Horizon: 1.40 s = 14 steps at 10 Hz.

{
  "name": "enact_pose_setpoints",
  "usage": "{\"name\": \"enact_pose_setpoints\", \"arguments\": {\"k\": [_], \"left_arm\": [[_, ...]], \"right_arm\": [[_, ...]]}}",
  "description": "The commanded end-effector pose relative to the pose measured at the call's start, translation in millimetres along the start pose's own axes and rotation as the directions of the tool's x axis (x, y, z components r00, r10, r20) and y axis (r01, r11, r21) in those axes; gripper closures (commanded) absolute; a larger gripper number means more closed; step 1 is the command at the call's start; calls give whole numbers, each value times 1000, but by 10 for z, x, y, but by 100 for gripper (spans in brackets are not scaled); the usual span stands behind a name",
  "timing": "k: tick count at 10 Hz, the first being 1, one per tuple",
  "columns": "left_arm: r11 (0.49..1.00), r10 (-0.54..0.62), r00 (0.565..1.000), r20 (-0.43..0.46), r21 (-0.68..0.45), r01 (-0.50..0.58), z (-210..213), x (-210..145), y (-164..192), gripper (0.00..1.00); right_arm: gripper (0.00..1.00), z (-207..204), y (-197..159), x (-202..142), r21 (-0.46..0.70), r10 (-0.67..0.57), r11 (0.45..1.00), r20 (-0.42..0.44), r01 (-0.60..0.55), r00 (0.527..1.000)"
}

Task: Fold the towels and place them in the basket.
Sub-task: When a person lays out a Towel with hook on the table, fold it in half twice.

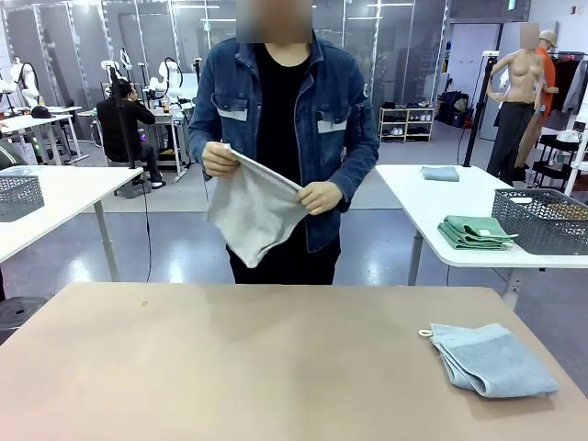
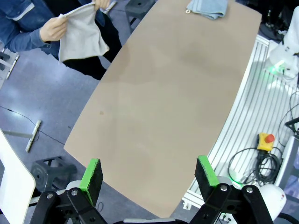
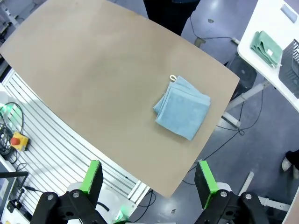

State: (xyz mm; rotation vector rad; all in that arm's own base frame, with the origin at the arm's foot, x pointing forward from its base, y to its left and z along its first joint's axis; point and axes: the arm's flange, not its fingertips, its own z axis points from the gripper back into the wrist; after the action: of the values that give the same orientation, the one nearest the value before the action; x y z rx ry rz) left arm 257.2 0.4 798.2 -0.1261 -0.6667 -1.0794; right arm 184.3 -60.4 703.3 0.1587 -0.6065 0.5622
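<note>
Softness is being expected of both towels: light, limp terry, best pinched at a corner or folded edge. The cream-beige towel [image 1: 253, 209] is being held by the person's hands [image 1: 321, 197] beyond the tabletop [image 1: 276, 367]. The pale blue-grey towel [image 1: 491, 360] is being shown folded near its right edge, and the left jaws and right jaws are being held spread, pinching nothing.

No text, label, brand, number or sign is legible in any of the views.
</note>
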Motion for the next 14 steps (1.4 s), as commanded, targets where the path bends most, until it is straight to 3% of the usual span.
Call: {"name": "enact_pose_setpoints", "arguments": {"k": [1, 14], "left_arm": [[1000, -1, 1000, 1, 5, 1, -9, 2, -9, 0], [1000, -1, 1000, 1, 5, 1, -9, 2, -9, 0]], "right_arm": [[1, 21, 5, 31, -4, -3, 1000, -12, 3, 1000], [1, 21, 5, 31, -4, -3, 1000, -12, 3, 1000]]}}
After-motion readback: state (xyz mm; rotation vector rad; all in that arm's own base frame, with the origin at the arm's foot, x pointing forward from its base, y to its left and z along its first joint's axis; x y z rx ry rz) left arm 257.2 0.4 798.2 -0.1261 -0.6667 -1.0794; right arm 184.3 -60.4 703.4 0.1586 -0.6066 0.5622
